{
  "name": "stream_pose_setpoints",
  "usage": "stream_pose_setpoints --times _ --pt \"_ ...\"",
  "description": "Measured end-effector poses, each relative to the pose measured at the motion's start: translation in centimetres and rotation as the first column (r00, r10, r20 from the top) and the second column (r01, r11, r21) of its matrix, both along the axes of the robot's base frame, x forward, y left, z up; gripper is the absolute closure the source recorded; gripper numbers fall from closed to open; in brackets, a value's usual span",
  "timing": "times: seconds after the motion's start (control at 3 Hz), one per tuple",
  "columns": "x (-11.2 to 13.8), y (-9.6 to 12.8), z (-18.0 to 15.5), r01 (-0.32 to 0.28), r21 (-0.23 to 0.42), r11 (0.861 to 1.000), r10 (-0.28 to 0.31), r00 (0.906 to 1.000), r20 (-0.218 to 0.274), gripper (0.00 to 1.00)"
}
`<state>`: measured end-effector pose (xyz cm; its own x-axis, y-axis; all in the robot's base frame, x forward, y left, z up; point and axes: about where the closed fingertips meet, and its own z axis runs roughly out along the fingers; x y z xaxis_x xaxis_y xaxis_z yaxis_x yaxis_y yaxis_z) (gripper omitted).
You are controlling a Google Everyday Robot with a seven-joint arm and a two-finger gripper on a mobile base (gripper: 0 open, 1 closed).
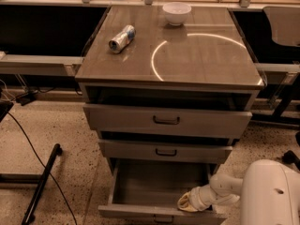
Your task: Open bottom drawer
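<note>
- Cabinet (201, 64): grey metal, three drawers stacked under a glossy top.
- Bottom drawer (154, 182): lowest slot of the cabinet and the narrowest of the three. It stands pulled well out towards the camera, with its bare inside floor in view. Its front panel sits at the lower edge of the view, and the dark bar handle is only partly visible there.
- Gripper (190, 201): inside the bottom drawer, at the cabinet's front-right corner, just behind the front panel. The yellowish tip points left into the tray. It is clenched; cannot tell whether it is holding anything. Contact with the panel is also unclear.
- Arm (225, 191): white, reaching in over the drawer's right side from the white robot body (272, 196) at the cabinet's front right.
- Middle drawer (164, 151): slightly proud of the cabinet body, with a dark gap above it.
- Top drawer (166, 120): widest front, sticking out a little further than the middle one.
- Can (122, 38): lying on its side on the cabinet top, back-left area.
- White bowl (176, 12): upright on the cabinet top at back centre, well apart from the can.
- Bright ring reflection (154, 60): on the cabinet top, right of the can.
- Black cable (28, 144): on the speckled floor left of the cabinet.
</note>
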<state>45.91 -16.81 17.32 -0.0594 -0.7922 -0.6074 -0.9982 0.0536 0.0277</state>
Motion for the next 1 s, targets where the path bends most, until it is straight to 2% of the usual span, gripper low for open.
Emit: stream_pose_setpoints --times 0.33,0.67,1.0 --pt "-0.9 -0.4 1.6 0.02 0.099 0.995 -0.021 0.9998 0.009 1.0" --pt "-0.8 -1.7 4.5 0.056 0.207 0.977 -0.069 0.9963 0.052 1.0" --pt "-1.2 -1.8 4.4 0.059 0.209 0.976 -0.071 0.9964 0.046 0.81"
